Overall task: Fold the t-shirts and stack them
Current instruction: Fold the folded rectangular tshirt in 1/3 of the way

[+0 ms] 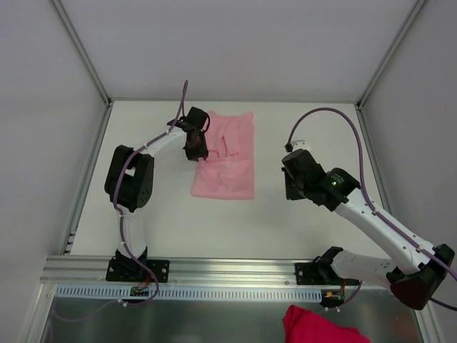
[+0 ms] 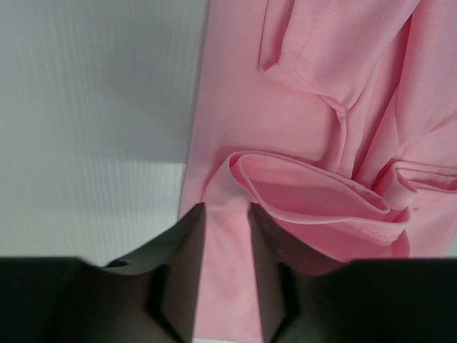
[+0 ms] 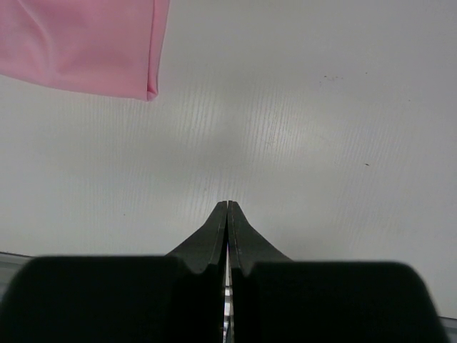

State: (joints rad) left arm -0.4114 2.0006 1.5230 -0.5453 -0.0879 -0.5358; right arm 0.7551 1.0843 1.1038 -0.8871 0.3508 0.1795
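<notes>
At centre of surface (image 1: 164,221): pale-pink t-shirt (image 1: 227,168) lying partly folded, rumpled at far end. Left tool (image 2: 227,214) at t-shirt's left edge, fingers (image 2: 184,250) closing at raised fold of fabric. Right tool (image 3: 227,206) to right of t-shirt, apart from it, jaws pressed together, holding nothing, over bare surface.

One pink t-shirt (image 1: 227,168), one crimson cloth (image 1: 318,327), two claws (image 2: 227,214) (image 3: 227,207)
</notes>
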